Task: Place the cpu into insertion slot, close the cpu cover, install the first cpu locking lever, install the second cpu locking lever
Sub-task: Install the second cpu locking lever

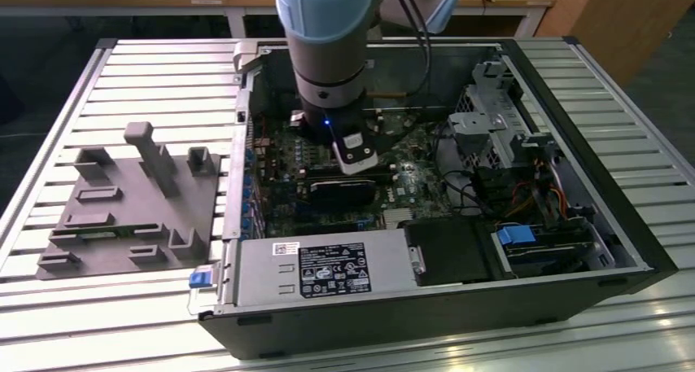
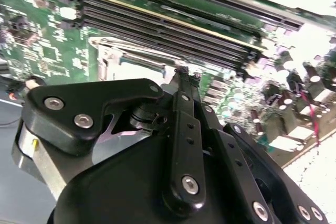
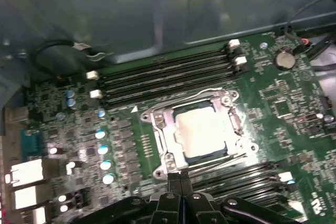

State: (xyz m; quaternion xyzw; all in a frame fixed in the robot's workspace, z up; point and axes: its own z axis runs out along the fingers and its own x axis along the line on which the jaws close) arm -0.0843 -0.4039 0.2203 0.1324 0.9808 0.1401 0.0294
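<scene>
Between the gripper's (image 3: 180, 178) two black fingers no gap is seen in the first wrist view: the jaws are pressed together and nothing is held by them. Their tips are placed at the edge of the insertion slot (image 3: 157, 120), close to or on the thin wire lever (image 3: 223, 162) that runs along that side; whether contact is made cannot be told. In the second wrist view the same closed fingertips (image 2: 182, 72) are seen from behind the black finger linkage, just before the socket's silvery rim.

Within the slot the cpu (image 3: 202, 128) is seated flat, its pale metal top showing through the cut-out of the cpu cover (image 3: 169, 139), which is lowered over it. A second thin lever (image 3: 205, 92) is seen along the far side of the socket, beside the rows of dark memory slots (image 3: 163, 74). Further memory slots are found on the near side, by the fingers.

In the exterior view the arm (image 1: 325, 38) is reached down into the open computer case (image 1: 565, 225), which is laid on a slatted table (image 1: 152, 71). A grey fixture block (image 1: 130, 201) is set on the table at the exterior view's left of the case.
</scene>
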